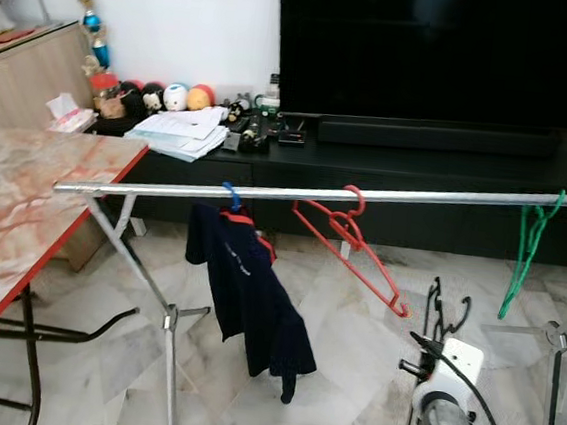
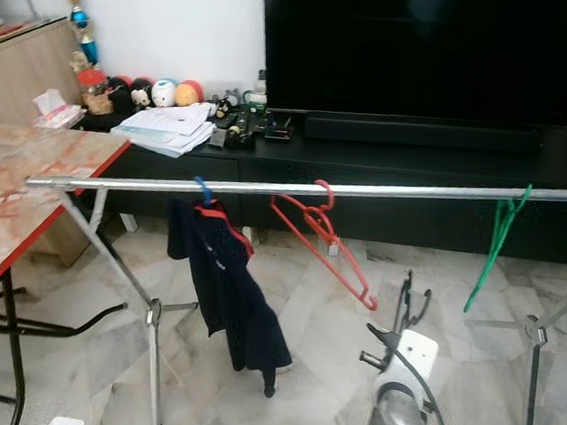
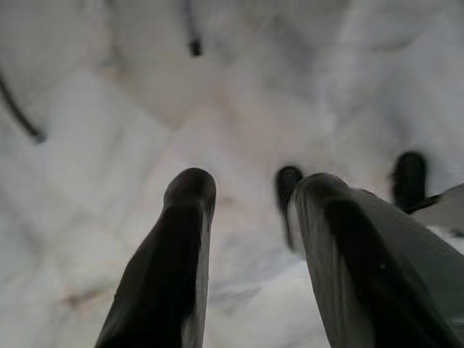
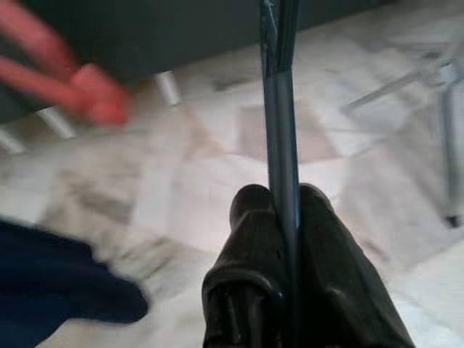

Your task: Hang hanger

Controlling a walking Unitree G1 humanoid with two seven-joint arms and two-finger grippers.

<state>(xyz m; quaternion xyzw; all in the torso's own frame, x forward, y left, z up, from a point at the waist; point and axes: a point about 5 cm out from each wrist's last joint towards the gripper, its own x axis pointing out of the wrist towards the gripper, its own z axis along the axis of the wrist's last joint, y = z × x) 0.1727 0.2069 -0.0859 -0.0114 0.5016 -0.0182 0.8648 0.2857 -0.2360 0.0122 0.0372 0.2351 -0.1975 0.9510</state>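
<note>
Right arm, head views: the silver right arm (image 1: 444, 419) sits nearest, low in the picture, above the marble floor (image 1: 348, 379).
Black hanger, head views: a thin black hanger (image 1: 437, 313) rises from the right jaws. Its hook end is below the rail and apart from it.
Rail: a silver rail (image 1: 365, 195) on tripod legs runs crosswise above and beyond the right jaws.
Red hanger: the red hanger (image 1: 351, 241) hangs tilted on the rail, just beyond the right jaws and toward the left-arm side.
Green hanger: the green hanger (image 1: 528, 251) hangs on the rail, outward from the right jaws.
Navy garment: the navy garment (image 1: 250, 300) hangs from a blue hook (image 1: 231, 197), further toward the left-arm side. Its pale print is too small to read.
Desk: the marble-topped desk (image 1: 23, 208) with a red edge stands well apart from the right jaws, on the left-arm side.
Left jaws, left wrist view: released. The two black fingers (image 3: 190, 217) are spread over blurred pale floor, with nothing between them.
Right jaws, right wrist view: clenched on the black hanger. Its narrow dark bar (image 4: 281, 109) is pinched between the fingers (image 4: 250, 217) and runs straight out past their tips.
Background, right wrist view: the red hanger shows as a blur beyond the tips, and the navy garment is off to one side.
</note>
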